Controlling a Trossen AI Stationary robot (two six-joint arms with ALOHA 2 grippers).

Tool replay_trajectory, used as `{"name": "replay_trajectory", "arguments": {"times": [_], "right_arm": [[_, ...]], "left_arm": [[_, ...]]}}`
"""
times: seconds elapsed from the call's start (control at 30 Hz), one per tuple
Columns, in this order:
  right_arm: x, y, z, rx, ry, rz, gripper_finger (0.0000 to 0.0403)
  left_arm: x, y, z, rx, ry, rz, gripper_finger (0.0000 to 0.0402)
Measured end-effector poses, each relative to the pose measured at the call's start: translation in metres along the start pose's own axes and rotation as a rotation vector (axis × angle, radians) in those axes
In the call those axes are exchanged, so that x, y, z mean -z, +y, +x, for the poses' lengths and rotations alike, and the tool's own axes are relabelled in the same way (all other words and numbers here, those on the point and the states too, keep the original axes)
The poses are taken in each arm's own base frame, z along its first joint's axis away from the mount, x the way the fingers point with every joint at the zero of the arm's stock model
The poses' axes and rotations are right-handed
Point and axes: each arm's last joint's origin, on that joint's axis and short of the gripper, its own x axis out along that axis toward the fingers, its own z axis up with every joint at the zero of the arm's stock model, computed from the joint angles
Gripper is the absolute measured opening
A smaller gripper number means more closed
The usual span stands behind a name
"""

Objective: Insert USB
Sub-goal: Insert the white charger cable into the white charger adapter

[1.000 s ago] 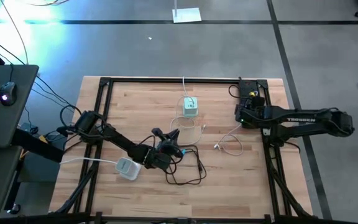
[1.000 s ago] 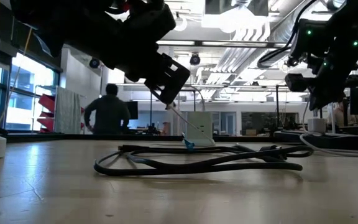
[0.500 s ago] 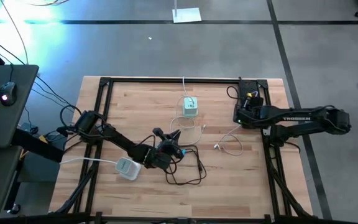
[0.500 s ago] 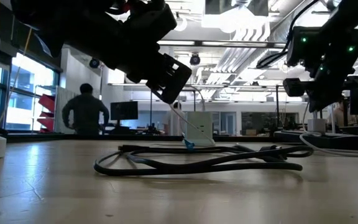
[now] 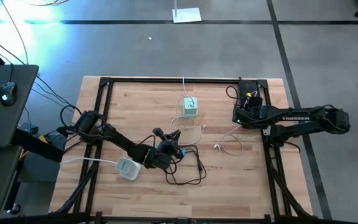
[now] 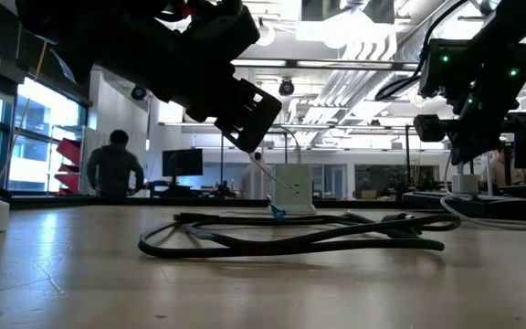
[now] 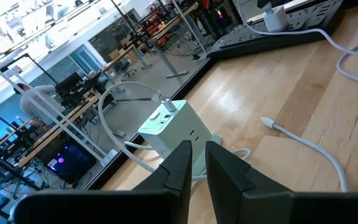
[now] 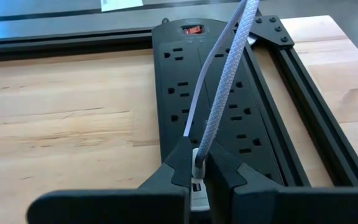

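On the left, the left gripper (image 5: pixel 174 138) hangs over the middle of the wooden table (image 5: pixel 135 106), its fingers (image 7: pixel 185 163) nearly together with only a thin gap between them; whether they pinch anything I cannot tell from the wrist view. In the low view a thin white cable (image 6: pixel 277 187) runs down from the gripper's tip toward the white charger cube (image 5: pixel 191 107), which stands just ahead of the gripper, with a cable plugged into its top. A loose coil of black cable (image 5: pixel 188 168) lies beneath and just behind the gripper, and a white adapter (image 5: pixel 128 168) rests beside the arm. A white USB cable (image 5: pixel 229 144) lies between the two arms, its plug (image 7: pixel 267 122) free on the wood.

On the right, the right gripper (image 8: pixel 196 169) is closed tight on a grey braided cable (image 8: pixel 225 87), holding it over the black power strip (image 8: pixel 185 81) at the table's far right corner.
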Motion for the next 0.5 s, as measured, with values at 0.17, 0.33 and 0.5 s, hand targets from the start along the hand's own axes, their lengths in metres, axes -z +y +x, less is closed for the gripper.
{"name": "replay_trajectory", "arguments": {"times": [0.17, 0.33, 0.5], "right_arm": [[0.0003, -0.0013, -0.0001, 0.009, 0.006, -0.005, 0.0000], [0.0004, -0.0013, -0.0002, 0.008, 0.014, -0.004, 0.0000], [0.0007, -0.0011, -0.0003, 0.004, 0.028, -0.003, 0.0000]], "left_arm": [[0.0000, 0.0000, 0.0000, 0.000, 0.000, 0.000, 0.0025], [0.0000, 0.0000, 0.0000, 0.000, 0.000, 0.000, 0.0025], [0.0000, 0.0000, 0.0000, 0.000, 0.000, 0.000, 0.0025]]}}
